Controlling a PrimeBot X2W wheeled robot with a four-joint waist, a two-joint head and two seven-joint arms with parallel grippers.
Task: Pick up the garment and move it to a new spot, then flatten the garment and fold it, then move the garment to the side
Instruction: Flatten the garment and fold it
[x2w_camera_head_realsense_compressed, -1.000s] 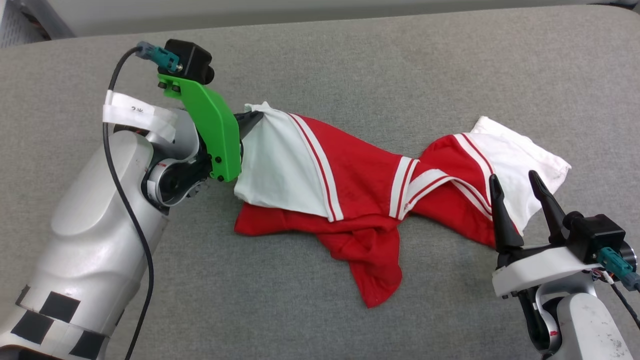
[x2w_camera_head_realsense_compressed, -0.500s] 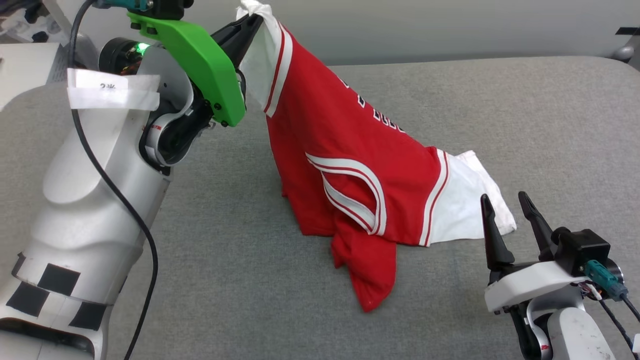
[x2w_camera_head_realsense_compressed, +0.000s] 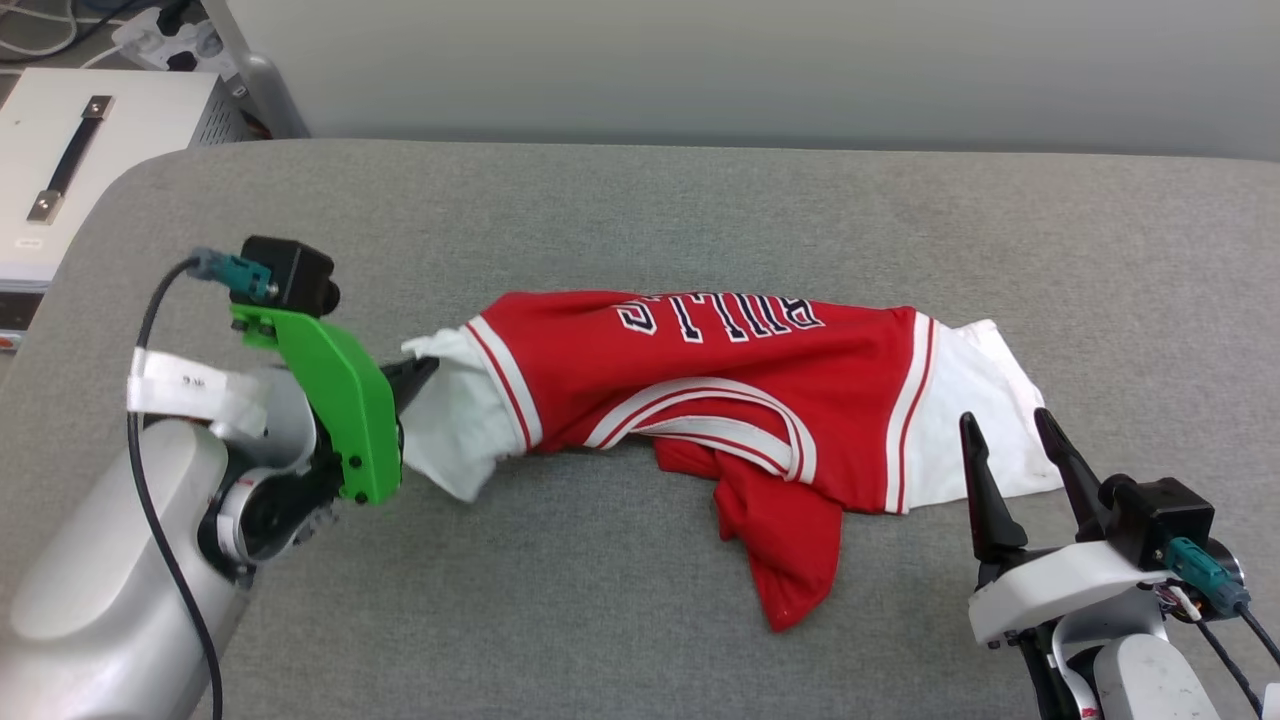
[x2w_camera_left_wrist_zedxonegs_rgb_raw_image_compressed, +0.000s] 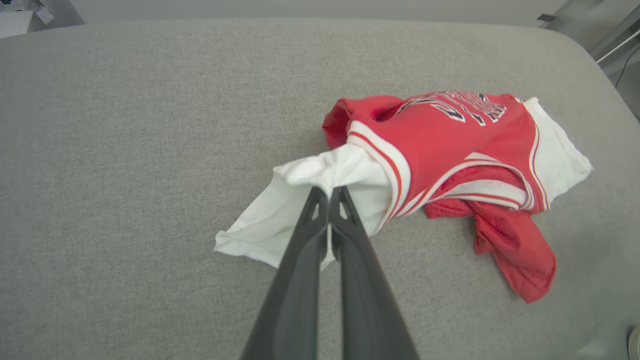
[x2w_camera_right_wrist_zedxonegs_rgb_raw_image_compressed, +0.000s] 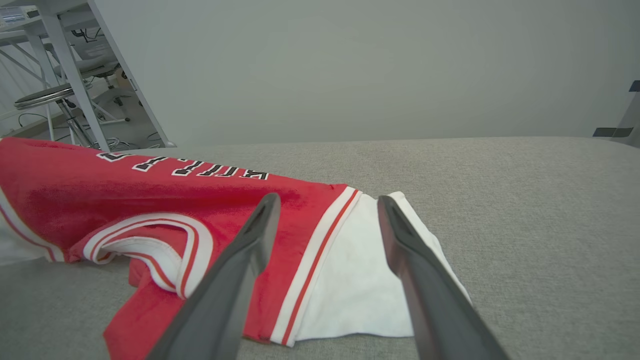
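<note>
Jersey (x2w_camera_head_realsense_compressed: 700, 385), limp and light: left end effector (x2w_camera_head_realsense_compressed: 422, 366) clamped on one sleeve (x2w_camera_head_realsense_compressed: 455, 425); right end effector (x2w_camera_head_realsense_compressed: 1003, 420) apart near the other, a likely hold.

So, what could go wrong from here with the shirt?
The left claw grips only the edge of one white sleeve; the fabric may slip out if pulled.
The garment lies twisted, a red flap crumpled toward the robot; flattening may trap that fold.
The open right claw is near the other sleeve and could snag it.
</note>
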